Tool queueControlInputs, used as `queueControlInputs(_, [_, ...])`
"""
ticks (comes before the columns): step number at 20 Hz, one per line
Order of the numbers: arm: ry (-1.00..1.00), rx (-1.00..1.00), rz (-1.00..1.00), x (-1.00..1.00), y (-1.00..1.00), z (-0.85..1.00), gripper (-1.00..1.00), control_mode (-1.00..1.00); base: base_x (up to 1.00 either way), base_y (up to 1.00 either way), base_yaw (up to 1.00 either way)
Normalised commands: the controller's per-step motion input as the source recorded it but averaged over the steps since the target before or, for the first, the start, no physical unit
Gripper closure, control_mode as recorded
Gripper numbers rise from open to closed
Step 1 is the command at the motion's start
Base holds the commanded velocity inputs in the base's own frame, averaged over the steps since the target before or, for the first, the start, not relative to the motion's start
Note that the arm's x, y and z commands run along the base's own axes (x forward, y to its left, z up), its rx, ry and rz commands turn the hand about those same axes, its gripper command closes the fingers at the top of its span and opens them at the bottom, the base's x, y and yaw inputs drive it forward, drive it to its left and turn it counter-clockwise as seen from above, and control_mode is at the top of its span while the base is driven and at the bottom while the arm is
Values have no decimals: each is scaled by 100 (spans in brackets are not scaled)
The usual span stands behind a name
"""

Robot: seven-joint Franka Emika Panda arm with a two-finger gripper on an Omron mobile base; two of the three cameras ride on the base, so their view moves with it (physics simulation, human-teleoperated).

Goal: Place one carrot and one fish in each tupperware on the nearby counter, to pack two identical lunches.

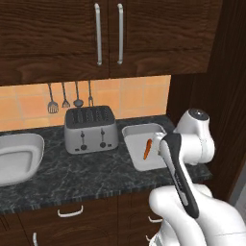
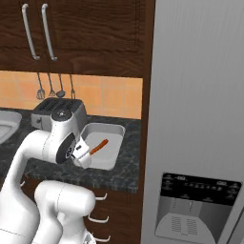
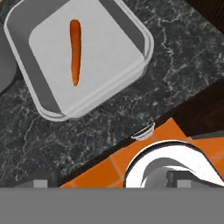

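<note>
In the left base view, the rectangular tupperware (image 1: 138, 130) stands on the tabletop (image 1: 86, 175) beside the toaster (image 1: 91, 129), and one carrot (image 1: 147, 149) lies inside it. The second tupperware (image 1: 19, 156) is far to the other side of the toaster, and it looks empty from here. The arm covers the near right part of the rectangular tub.

In the right base view, the end effector (image 2: 82, 153) is at the near left edge of the same tub, and the carrot (image 2: 99, 146) lies just beyond it, with its long axis pointing diagonally away from the wrist.

In the hand view, the two finger tips (image 3: 40, 183) stand far apart at the bottom, so the end effector is wide and holds nothing. The carrot (image 3: 75, 50) is ahead of it, thin, orange and tapering, and lies alone on the pale floor of the tub (image 3: 144, 37). I see no fish there, so I judge this lunch is only half packed
</note>
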Motion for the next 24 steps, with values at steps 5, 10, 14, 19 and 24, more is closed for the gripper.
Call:
queueControlInputs(5, [23,0,0,-52,0,0,-100,100,-20,0,0])
queueControlInputs(10, [0,0,0,0,0,0,-100,100,-100,-29,0])
queueControlInputs(14, [0,0,0,0,0,0,-100,100,-70,-97,0])
queueControlInputs(19, [0,0,0,0,0,0,-100,100,-2,-98,5])
queueControlInputs(24, [0,0,0,0,0,0,-100,100,0,-71,8])
